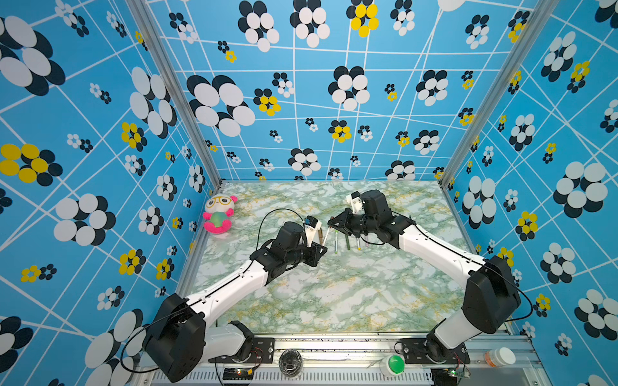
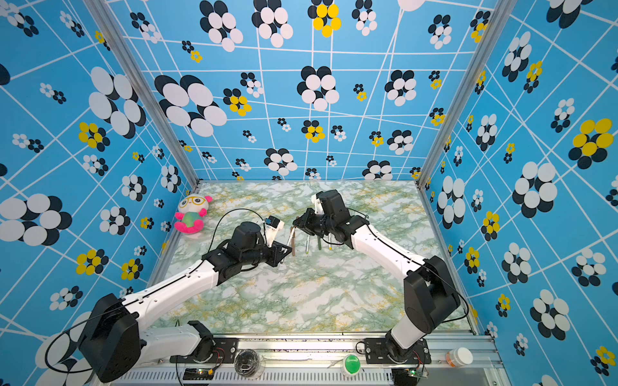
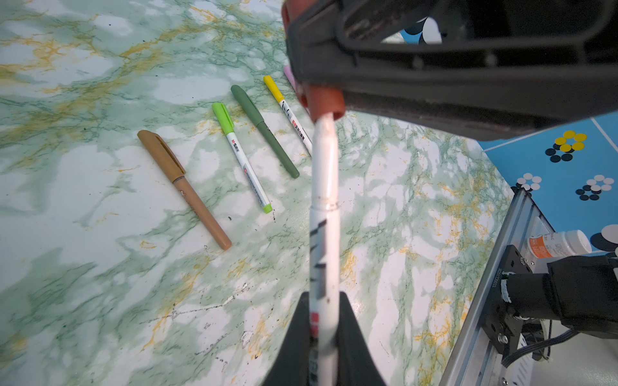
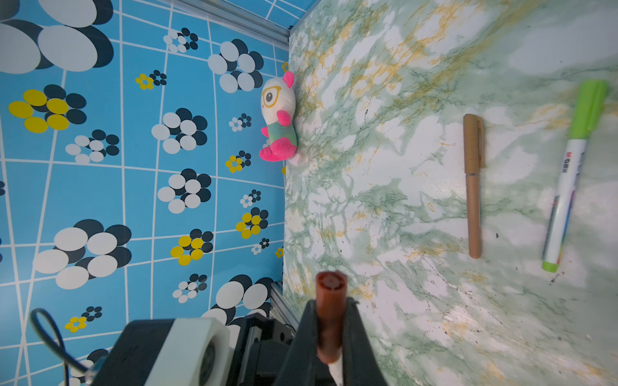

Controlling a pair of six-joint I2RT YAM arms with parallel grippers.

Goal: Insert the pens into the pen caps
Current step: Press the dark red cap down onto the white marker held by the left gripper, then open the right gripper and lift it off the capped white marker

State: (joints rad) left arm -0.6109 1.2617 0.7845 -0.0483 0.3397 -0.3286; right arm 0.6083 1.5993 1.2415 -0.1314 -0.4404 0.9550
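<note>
White pen (image 3: 324, 200) is up off the table, its nose just inside the mouth of the red-brown cap (image 3: 326, 102), so we're right in the mating step. Left gripper (image 3: 322, 320) pinches the pen low on the barrel, jaws pressed tight against it. Right gripper (image 4: 329, 334) clamps the cap across its middle, and the closed end pokes out past the fingers in the right wrist view. The two meet in mid-air over the row of pens, near the middle of the table (image 3: 100, 267).

A fair stretch of bare white neck shows below the cap, so I'd say it's started but not seated. Next comes a straight push along the pen's own line, both grips firm. Any tilt and the cap could bind or skew off.

Below them, the brown pen (image 3: 182, 187), lime pen (image 3: 242, 157), green pen (image 3: 264, 130) and yellow pen (image 3: 287, 113) all lie capped, side by side. A sliver of pink pen (image 3: 288, 75) peeks from behind the right gripper, too hidden to tell whether it is capped. This looks like the last pair, or close to it.

Plush toy (image 4: 279, 120) sits well apart against the wall
</note>
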